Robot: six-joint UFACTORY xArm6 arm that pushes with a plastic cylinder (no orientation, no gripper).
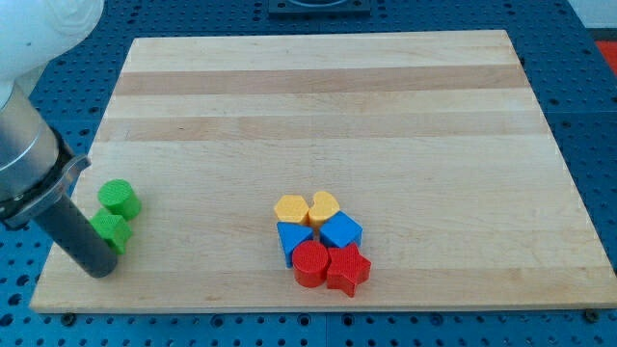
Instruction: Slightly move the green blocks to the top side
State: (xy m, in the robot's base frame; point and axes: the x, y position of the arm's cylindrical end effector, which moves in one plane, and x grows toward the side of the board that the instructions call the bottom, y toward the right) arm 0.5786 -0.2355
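Observation:
Two green blocks sit near the board's left edge. A green round block (120, 198) lies above a green star-like block (111, 231), the two touching. My tip (99, 269) is at the lower left of the board, just below and left of the green star-like block, close to it or touching it. The dark rod rises to the upper left out of the view.
A cluster of blocks lies at the bottom centre: a yellow hexagon (290, 208), a yellow heart (324, 205), a blue triangle-like block (293, 238), a blue cube (340, 231), a red cylinder (310, 262), a red star (349, 269). The wooden board (318, 96) lies on a blue perforated table.

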